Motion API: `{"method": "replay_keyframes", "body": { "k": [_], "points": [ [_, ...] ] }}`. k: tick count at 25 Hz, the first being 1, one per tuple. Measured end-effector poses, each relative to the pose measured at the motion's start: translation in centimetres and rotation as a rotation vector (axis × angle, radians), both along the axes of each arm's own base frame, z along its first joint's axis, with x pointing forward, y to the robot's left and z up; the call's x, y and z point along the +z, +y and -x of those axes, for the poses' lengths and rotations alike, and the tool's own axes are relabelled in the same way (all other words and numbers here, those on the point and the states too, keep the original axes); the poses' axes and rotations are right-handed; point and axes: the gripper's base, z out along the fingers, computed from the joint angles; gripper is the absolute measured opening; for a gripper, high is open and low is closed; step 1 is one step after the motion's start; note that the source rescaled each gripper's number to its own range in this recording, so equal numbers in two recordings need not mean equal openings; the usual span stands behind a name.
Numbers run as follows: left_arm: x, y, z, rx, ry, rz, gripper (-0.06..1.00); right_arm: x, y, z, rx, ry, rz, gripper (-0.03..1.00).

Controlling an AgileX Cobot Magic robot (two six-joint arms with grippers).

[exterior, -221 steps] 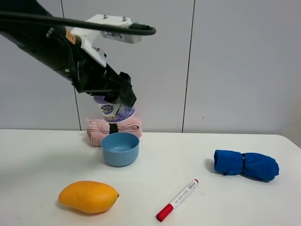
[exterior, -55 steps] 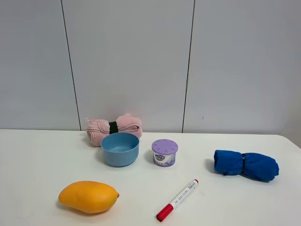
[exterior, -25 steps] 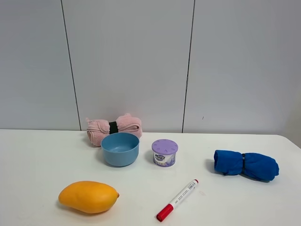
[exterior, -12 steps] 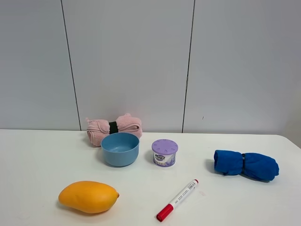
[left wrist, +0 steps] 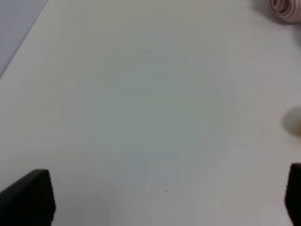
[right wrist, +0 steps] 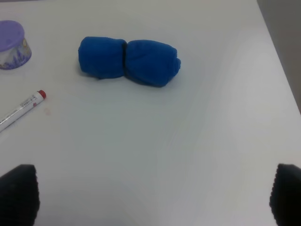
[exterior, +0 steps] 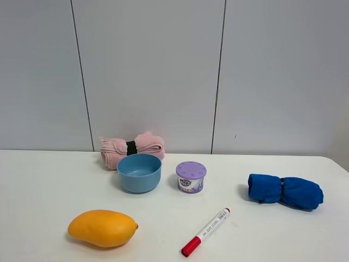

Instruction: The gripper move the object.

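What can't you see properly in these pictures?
- Tub: label print too small to read in the high view; cut off by the picture's edge in the right wrist view.
- Pen: cut off by the edge in the right wrist view.
- Pink towel: only a blurred corner in the left wrist view.
- Both tools: only dark fingertips at the wrist views' corners; absent from the high view.

White table (exterior: 43, 185): tub (exterior: 191, 177), bowl (exterior: 139, 173), mango (exterior: 102, 228), marker (exterior: 205, 232), two towel rolls.
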Motion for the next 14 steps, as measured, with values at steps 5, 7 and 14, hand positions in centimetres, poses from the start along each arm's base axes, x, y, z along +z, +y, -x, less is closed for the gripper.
{"method": "replay_keyframes", "body": {
  "k": [5, 7, 14],
  "points": [
    [0.00, 0.00, 0.00, 0.001, 0.000, 0.002, 1.00, 0.00, 0.00, 0.00, 0.000, 0.000, 0.000, 1.00],
    [0.00, 0.00, 0.00, 0.001, 0.000, 0.003, 1.00, 0.00, 0.00, 0.00, 0.000, 0.000, 0.000, 1.00],
    [0.00, 0.00, 0.00, 0.001, 0.000, 0.003, 1.00, 0.00, 0.00, 0.00, 0.000, 0.000, 0.000, 1.00]
  ]
}}
